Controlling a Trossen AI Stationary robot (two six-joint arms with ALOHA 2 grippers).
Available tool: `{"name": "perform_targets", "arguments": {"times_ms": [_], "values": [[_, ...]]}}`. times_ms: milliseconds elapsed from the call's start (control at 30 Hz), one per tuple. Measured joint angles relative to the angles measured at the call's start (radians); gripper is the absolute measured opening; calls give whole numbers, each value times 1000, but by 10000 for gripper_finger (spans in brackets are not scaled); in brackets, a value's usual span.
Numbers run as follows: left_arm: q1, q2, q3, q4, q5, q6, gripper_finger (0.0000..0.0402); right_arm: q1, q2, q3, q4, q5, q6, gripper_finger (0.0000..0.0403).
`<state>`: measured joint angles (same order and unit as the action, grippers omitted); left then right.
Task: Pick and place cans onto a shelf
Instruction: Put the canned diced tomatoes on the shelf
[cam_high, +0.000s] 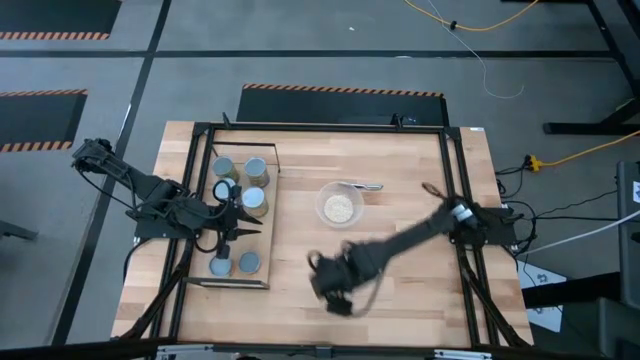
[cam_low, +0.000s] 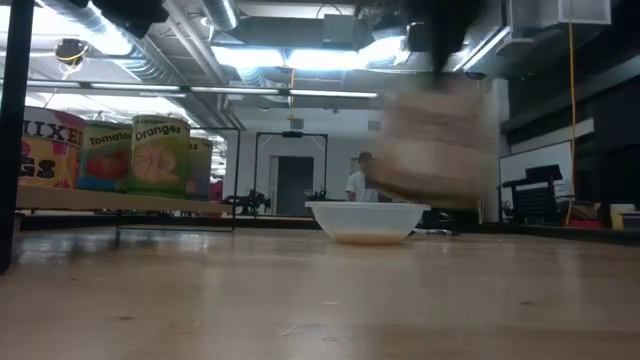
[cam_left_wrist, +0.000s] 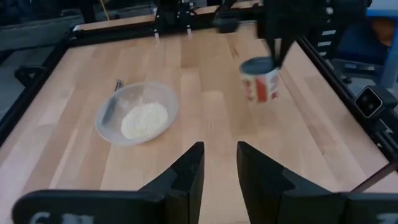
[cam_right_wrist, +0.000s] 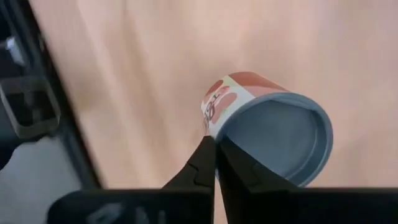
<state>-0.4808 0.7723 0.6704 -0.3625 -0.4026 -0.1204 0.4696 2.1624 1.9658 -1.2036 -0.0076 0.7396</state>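
Right gripper: the right gripper is over the table's near-middle part, clenched on the rim of a red-and-white can, pinching the lip with the fingers almost together.
Held can: it hangs from that grip, clear of the wood in the left wrist view, near the bowl of pale grains but apart from it.
Left gripper: the left gripper hangs over the shelf, jaws partly apart and grasping nothing.
Shelf: it lies along the table's left side.
Done: about 6 cans seem to stand on the shelf, 4 toward its far end and 2 toward its near end.
Left: in my judgement the held can has yet to cross to the shelf; no other can shows on the bare tabletop.
Writing: in the low view the shelf cans read "Oranges" and "Tomato"; a third label at the picture's edge is cut off, showing "IXE" and, below it, "GS". The held can's print is too blurred to read.
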Motion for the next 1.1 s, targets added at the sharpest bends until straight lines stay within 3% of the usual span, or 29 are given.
{"name": "perform_targets", "arguments": {"times_ms": [233, 500, 867, 1100], "values": [[0, 0, 0, -10, 0, 0, 88, -214, -2, 116, 109, 19, -336, 9], [0, -45, 0, -13, 0, 0, 88, -347, -2, 139, 259, 17, -618, 9], [0, -229, 0, -23, 0, 0, 88, -404, 2, 139, 559, -5, -848, 9], [0, -326, 0, -22, -2, 1, 88, -396, 49, 141, 625, -39, -854, 10]]}}
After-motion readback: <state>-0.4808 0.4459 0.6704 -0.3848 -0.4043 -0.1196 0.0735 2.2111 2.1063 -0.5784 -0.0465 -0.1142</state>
